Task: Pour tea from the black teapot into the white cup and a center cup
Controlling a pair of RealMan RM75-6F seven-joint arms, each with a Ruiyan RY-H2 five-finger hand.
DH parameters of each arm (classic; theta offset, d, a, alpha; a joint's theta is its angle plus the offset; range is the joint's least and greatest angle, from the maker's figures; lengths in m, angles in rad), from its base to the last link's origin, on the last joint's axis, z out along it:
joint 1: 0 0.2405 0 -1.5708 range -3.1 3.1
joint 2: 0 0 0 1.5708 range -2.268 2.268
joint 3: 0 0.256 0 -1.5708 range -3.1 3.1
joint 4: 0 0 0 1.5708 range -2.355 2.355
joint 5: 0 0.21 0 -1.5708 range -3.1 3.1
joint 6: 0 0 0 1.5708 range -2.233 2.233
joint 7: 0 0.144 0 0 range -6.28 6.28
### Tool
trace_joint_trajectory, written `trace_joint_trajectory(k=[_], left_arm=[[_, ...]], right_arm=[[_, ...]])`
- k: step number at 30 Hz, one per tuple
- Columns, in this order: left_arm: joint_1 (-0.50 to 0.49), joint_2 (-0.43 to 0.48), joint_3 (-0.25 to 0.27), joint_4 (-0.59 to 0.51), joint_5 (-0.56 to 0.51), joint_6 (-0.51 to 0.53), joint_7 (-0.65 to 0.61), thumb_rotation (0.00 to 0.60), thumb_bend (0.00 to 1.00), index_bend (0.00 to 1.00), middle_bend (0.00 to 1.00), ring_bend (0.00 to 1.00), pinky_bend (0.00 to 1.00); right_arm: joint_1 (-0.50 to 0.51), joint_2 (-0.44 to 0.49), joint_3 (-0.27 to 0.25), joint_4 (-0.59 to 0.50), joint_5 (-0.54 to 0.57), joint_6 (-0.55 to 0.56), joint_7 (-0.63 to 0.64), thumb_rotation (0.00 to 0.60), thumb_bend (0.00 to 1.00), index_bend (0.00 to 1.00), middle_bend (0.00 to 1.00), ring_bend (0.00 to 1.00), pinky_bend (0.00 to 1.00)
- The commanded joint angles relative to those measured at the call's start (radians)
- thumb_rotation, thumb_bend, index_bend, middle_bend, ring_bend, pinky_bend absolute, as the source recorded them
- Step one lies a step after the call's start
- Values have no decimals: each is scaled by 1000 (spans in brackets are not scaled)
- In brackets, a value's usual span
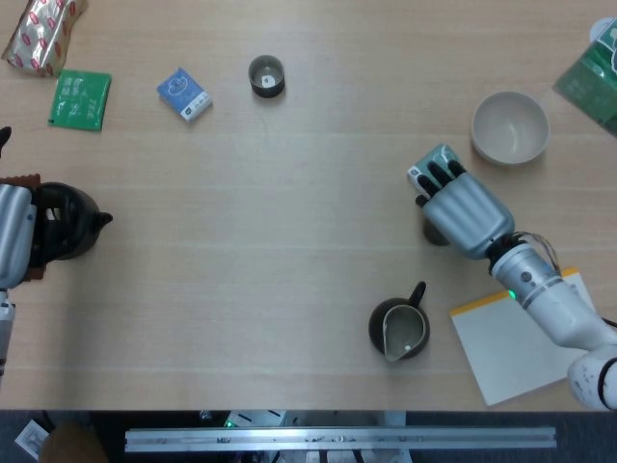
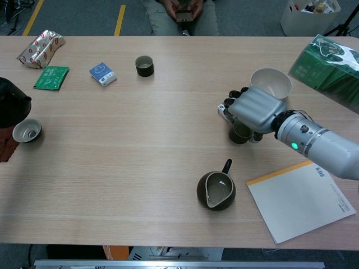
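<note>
Both hands grip: right hand (image 2: pixel 255 109) a dark cup (image 2: pixel 239 133) (fingers curled), left hand (image 1: pixel 14 241) the black teapot (image 1: pixel 67 224).

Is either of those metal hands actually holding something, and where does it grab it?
The right hand grips a small dark cup from the side, around its body. The left hand holds the black teapot; where exactly cannot be told.

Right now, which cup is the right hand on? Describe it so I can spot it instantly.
Start at the cream bowl on the table's right side. Just in front of it, the right hand covers a small dark cup, beside a teal packet. Unlike the spouted pitcher nearer the robot, it has no handle.
</note>
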State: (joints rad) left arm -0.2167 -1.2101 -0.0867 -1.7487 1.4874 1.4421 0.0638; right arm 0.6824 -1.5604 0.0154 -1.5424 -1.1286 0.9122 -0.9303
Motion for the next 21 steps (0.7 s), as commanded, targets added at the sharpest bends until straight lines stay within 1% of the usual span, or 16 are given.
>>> trace_joint_trajectory(k=[1, 4, 9, 21], left_arm=[[0, 2, 0, -6, 3, 2, 4, 578, 329, 946, 994, 842, 69], [0, 4, 2, -13, 7, 2, 14, 577, 329, 946, 994, 842, 69], [-1, 6, 3, -29, 15, 4, 33, 578, 329, 946, 994, 842, 69], [5, 17, 8, -60, 24, 12, 65, 587, 329, 946, 994, 842, 69]], right_arm=[[30, -6, 30, -28, 34, -21, 9, 600, 120, 459, 241, 137, 241], [65, -18, 54, -49, 80, -41, -4, 600, 117, 459, 241, 137, 241], [123, -60, 80, -58, 143, -45, -48, 600, 116, 459, 241, 136, 241], [263, -190, 128, -3, 283, -22, -138, 600, 115, 459, 241, 136, 241]])
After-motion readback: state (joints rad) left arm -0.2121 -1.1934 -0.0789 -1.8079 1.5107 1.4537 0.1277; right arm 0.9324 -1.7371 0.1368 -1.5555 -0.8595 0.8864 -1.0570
